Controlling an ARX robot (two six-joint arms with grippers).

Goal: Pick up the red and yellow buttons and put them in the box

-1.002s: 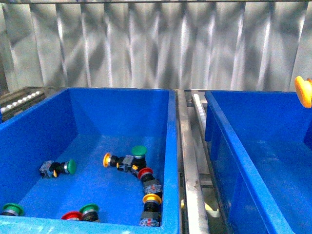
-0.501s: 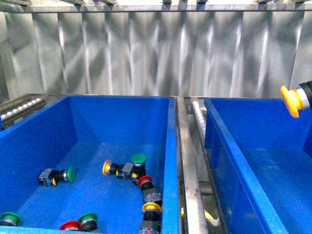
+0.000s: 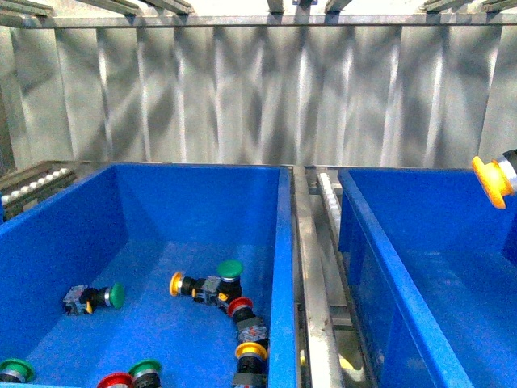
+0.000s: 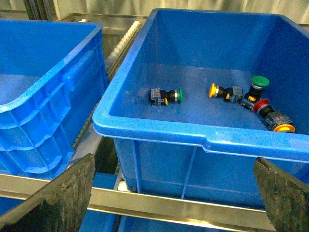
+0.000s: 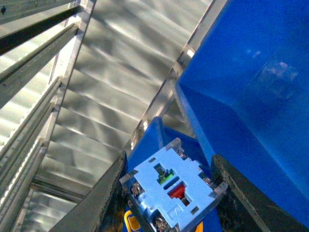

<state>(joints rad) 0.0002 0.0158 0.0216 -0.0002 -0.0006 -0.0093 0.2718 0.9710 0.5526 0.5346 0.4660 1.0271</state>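
Your right gripper [image 5: 169, 193] clamps a yellow button [image 3: 491, 181] at the frame's right edge, above the right-hand box [image 3: 380, 234]; your left gripper [image 4: 178, 193] hangs open.

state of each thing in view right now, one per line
right pincer: shut on yellow button, held above right crate
left pincer: open, empty, outside left crate
left crate: holds green, red and yellow buttons lying loose
right crate: visible floor bare
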